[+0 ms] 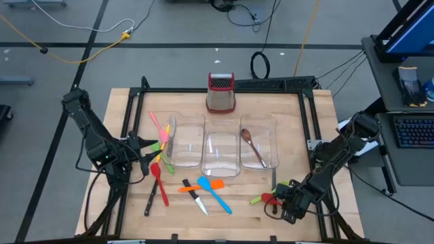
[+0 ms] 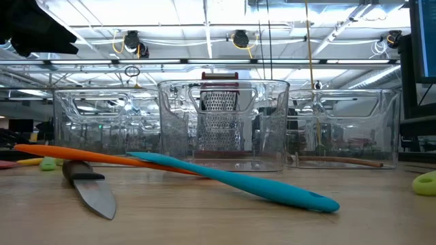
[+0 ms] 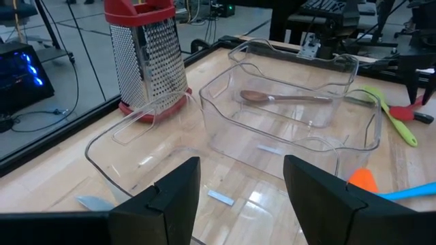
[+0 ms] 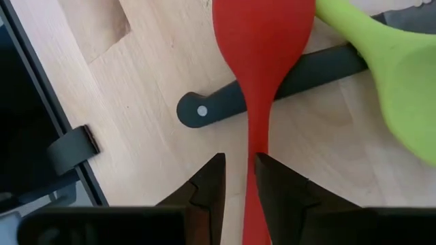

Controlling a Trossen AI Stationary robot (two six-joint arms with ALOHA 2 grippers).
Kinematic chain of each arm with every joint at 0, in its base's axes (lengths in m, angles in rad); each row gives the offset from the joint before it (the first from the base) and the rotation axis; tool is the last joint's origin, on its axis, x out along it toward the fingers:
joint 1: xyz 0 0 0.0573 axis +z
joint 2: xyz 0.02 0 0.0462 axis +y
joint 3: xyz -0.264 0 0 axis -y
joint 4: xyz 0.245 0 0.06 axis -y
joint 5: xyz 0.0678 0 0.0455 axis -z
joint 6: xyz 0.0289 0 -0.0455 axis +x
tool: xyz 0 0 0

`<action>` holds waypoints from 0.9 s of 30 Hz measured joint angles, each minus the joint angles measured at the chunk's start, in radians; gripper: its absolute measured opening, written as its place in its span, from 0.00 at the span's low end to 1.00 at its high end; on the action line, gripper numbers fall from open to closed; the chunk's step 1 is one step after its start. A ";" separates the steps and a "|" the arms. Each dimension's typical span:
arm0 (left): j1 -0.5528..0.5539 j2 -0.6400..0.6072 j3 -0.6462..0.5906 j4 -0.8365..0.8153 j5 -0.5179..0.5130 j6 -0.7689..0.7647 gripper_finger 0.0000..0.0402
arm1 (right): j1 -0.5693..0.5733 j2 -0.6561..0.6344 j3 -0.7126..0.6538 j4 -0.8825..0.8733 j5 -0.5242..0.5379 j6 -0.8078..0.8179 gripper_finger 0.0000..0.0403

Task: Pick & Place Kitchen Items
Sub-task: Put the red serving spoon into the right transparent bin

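Right gripper [image 4: 237, 178], fingers closed narrowly on a red spoon [image 4: 262, 41] at the table's front right; left gripper [image 3: 242, 197] wide, empty, beside the bins [image 1: 222, 146]; one brown spoon [image 1: 252, 146] binned, remaining utensils, including a blue spatula [image 2: 238, 178], still loose.

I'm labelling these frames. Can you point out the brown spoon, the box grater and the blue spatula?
brown spoon [image 1: 247, 136]: high view, on its bowl, inside the right-hand bin.
box grater [image 1: 220, 95]: high view, on its steel face.
blue spatula [image 2: 238, 178]: low view, mid-handle.
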 joint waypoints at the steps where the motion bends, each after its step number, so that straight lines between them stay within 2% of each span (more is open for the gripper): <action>1: 0.000 0.000 0.000 0.000 0.000 0.000 0.54 | 0.000 -0.003 -0.001 0.002 0.001 0.000 0.19; 8: 0.000 0.000 0.000 0.000 0.000 0.000 0.54 | 0.000 -0.006 -0.002 0.022 0.006 -0.002 0.19; 20: 0.000 0.000 0.000 0.000 0.000 -0.004 0.54 | 0.042 -0.005 -0.003 0.053 0.077 0.000 0.19; 27: 0.000 0.000 0.000 0.000 -0.001 -0.012 0.54 | 0.043 -0.005 -0.003 0.043 0.073 0.036 0.19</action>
